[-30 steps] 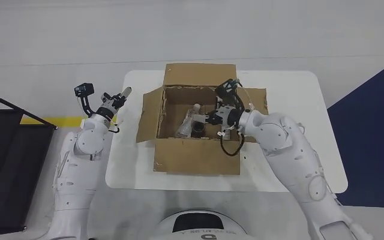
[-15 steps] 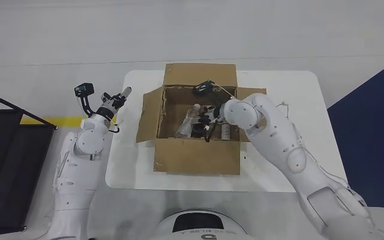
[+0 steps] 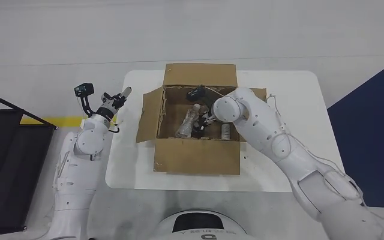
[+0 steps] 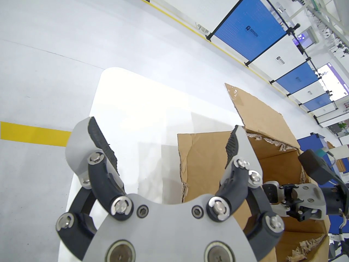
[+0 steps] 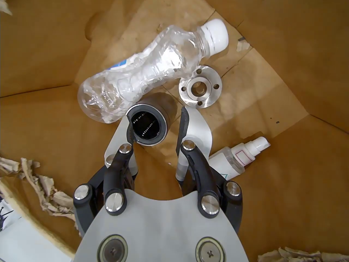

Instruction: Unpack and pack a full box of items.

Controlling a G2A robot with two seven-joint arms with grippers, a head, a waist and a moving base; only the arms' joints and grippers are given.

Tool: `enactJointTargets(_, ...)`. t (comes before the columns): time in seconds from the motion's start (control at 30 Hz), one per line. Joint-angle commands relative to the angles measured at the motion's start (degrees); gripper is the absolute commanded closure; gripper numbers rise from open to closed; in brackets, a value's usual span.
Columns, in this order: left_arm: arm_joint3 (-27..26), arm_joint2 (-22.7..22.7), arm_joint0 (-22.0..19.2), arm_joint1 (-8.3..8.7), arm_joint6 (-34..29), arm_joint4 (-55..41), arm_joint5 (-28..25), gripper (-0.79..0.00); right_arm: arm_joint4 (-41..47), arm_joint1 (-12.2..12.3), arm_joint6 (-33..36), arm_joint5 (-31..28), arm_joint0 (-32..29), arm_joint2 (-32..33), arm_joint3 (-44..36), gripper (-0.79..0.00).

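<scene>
An open cardboard box (image 3: pixel 195 157) stands in the middle of the white table (image 3: pixel 288 90). My right gripper (image 5: pixel 156 121) is down inside it, open, its fingers either side of a dark hollow cylinder (image 5: pixel 147 126); one finger touches it and the other stands clear. A crushed clear bottle (image 5: pixel 152 74) with a white cap lies just beyond, beside a round metal flange (image 5: pixel 199 87). A small spray bottle (image 5: pixel 240 156) lies on the box floor near the gripper. My left gripper (image 4: pixel 166 134) hangs open and empty over the table's left edge (image 3: pixel 123 94).
The box flaps (image 3: pixel 150 114) stand out on all sides, and torn cardboard fringes its rim (image 5: pixel 41 184). Bare table (image 3: pixel 294 156) lies right of the box. A black frame (image 3: pixel 18 150) stands on the floor at the far left.
My right arm kept reaching in from the box's right side, and the gripper dropped lower into the box toward the bottle. The left arm stayed still.
</scene>
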Motion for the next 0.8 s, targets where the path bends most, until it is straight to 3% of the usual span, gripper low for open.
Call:
enactJointTargets(0.0,0.0,0.0,0.0,0.00,0.0,0.0,0.0,-0.785,0.0,-0.4,0.4,-0.1,0.6,-0.7,1.4,-0.305)
enactJointTargets(0.33,0.0,0.0,0.0,0.00,0.0,0.0,0.0,-0.785,0.1,-2.7,-0.3,0.7,3.7,-3.4,8.8,-0.225)
enactJointTargets(0.37,0.0,0.0,0.0,0.00,0.0,0.0,0.0,-0.785,0.3,-2.9,-0.1,0.4,4.0,-3.7,9.5,-0.197)
enactJointTargets(0.43,0.0,0.0,0.0,0.00,0.0,0.0,0.0,-0.785,0.3,-3.5,0.3,-0.1,4.5,-4.6,10.7,0.000)
enactJointTargets(0.63,0.0,0.0,0.0,0.00,0.0,0.0,0.0,-0.785,0.9,-4.7,-1.4,-2.0,5.4,-5.6,12.5,0.000)
enactJointTargets(0.77,0.0,0.0,0.0,0.00,0.0,0.0,0.0,-0.785,2.0,-3.7,-3.4,-4.8,4.6,-2.7,11.0,0.000)
